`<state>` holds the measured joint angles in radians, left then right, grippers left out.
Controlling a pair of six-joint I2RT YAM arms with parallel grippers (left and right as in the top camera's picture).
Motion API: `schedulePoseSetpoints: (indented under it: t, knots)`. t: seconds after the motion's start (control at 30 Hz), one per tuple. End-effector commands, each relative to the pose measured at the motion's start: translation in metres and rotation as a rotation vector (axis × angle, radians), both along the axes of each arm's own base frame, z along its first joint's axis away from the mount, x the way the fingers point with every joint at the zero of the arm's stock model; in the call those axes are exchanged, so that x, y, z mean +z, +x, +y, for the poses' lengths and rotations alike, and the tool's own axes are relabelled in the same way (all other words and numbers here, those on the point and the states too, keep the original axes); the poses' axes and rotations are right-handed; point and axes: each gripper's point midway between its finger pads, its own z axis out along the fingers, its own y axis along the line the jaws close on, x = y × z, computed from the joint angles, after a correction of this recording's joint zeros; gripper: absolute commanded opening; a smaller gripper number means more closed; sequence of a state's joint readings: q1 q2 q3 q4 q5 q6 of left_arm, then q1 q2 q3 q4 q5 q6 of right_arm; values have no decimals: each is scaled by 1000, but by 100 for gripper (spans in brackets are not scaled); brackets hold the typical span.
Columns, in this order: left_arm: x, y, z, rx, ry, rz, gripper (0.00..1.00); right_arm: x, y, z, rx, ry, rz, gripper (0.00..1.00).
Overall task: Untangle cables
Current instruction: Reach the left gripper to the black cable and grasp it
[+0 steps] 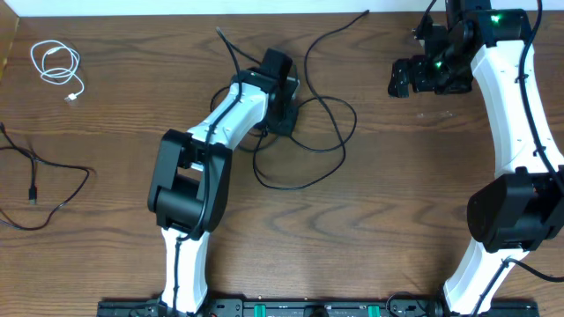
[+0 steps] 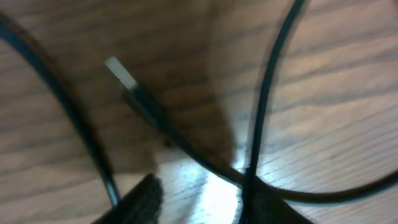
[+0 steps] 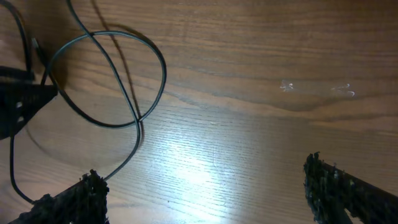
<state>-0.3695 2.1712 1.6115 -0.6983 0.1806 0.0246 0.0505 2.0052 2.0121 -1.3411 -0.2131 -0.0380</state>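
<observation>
Progress: white cable (image 1: 55, 63) at ten o'clock, short black cable (image 1: 33, 189) at nine lie apart; long black cable (image 3: 164, 70) loops under my left end effector (image 2: 202, 202), grip unclear; right end effector (image 3: 205, 193) spread wide, empty.

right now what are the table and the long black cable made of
Table: wood or wood-look laminate, brown with grain lines, semi-gloss by the glare. Long black cable: probably a plastic or rubber jacket, smooth, faint sheen, bends in loose loops. Its plug tip: looks like bare metal, pale and shiny.
</observation>
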Motion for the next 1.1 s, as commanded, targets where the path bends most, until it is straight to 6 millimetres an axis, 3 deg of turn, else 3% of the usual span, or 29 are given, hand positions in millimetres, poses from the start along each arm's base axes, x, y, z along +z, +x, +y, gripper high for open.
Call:
schedulePoseSetpoints:
  t: [0.0, 0.1, 0.2, 0.3, 0.5, 0.77, 0.97, 1.07]
  knots:
    - [-3, 3, 2, -1, 12, -5, 31, 1, -2, 2, 18, 3, -4, 99]
    - [7, 15, 11, 22, 48, -52, 8, 1, -2, 2, 18, 4, -3, 99]
    - [37, 37, 34, 111, 107, -139, 8, 1, -2, 2, 18, 4, -3, 99]
    - [88, 61, 61, 218, 124, -255, 8, 1, -2, 2, 19, 3, -1, 99]
    - [222, 85, 125, 399, 45, -540, 8, 1, -3, 2, 20, 4, 0, 99]
    - [361, 70, 224, 649, -34, -904, 8, 2, -3, 8, 27, 33, 0, 99]
    - [437, 50, 283, 774, -4, -1161, 8, 2, -6, 9, 29, 44, 11, 99]
    - [463, 38, 309, 808, 38, -1246, 8, 1, -8, 9, 29, 43, 22, 99]
